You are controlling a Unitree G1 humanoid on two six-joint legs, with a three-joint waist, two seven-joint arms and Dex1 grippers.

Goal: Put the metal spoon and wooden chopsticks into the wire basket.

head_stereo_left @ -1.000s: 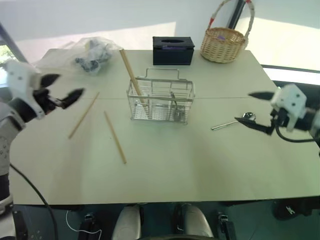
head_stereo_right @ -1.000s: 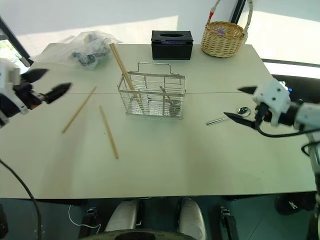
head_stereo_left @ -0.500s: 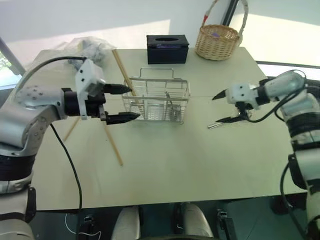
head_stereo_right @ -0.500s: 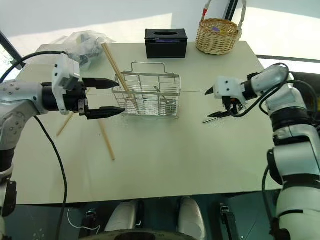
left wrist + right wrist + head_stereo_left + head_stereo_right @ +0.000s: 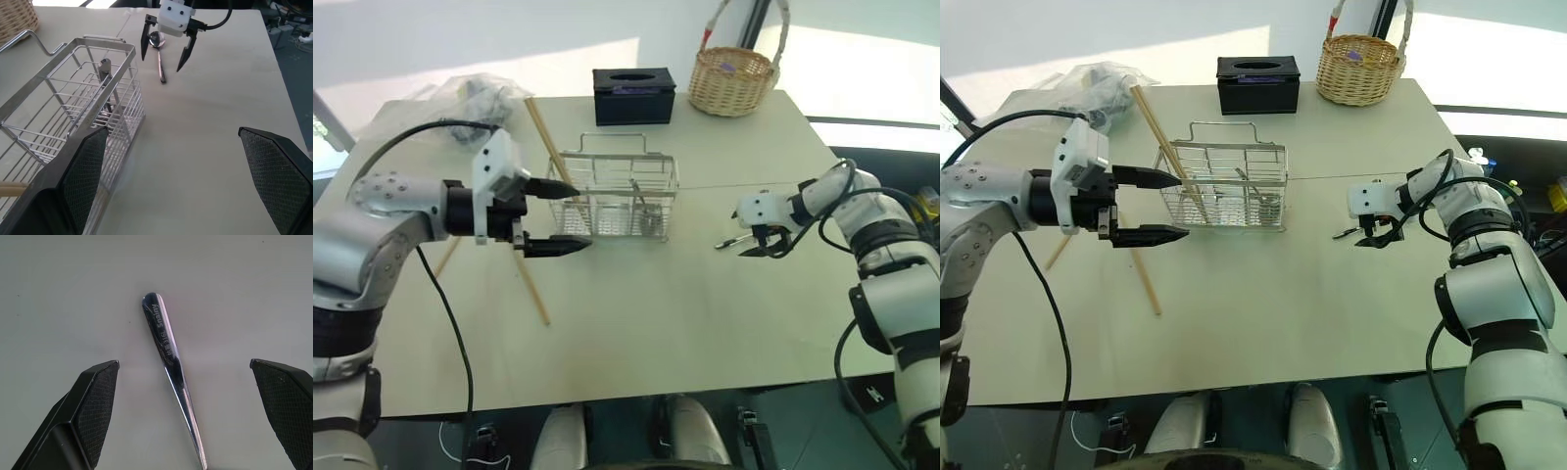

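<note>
Nearest me on the table (image 5: 636, 333), at about eight o'clock, one of the wooden chopsticks (image 5: 531, 287) lies flat, with another (image 5: 444, 258) just past it at nine, half hidden behind the left arm. The left gripper (image 5: 558, 213) hangs beside the left end of the wire basket (image 5: 617, 196), fingers spread wide and holding nothing.

Over at three o'clock the right gripper (image 5: 753, 236) is down over the metal spoon (image 5: 171, 367), which lies flat on the tabletop. Its fingers stand fully apart, one on each side of the thin handle, empty for now. I'd say the grasp is the step in hand: lower until the pads nearly touch the table, keep the handle centred in the gap, then close squarely across it so the slick steel doesn't skid out.

Further back, the basket already has a chopstick (image 5: 543, 137) leaning out of its left compartment and a metal utensil (image 5: 105, 68) standing inside. At twelve o'clock sit a black tissue box (image 5: 633, 95) and a wicker basket (image 5: 731, 83).
</note>
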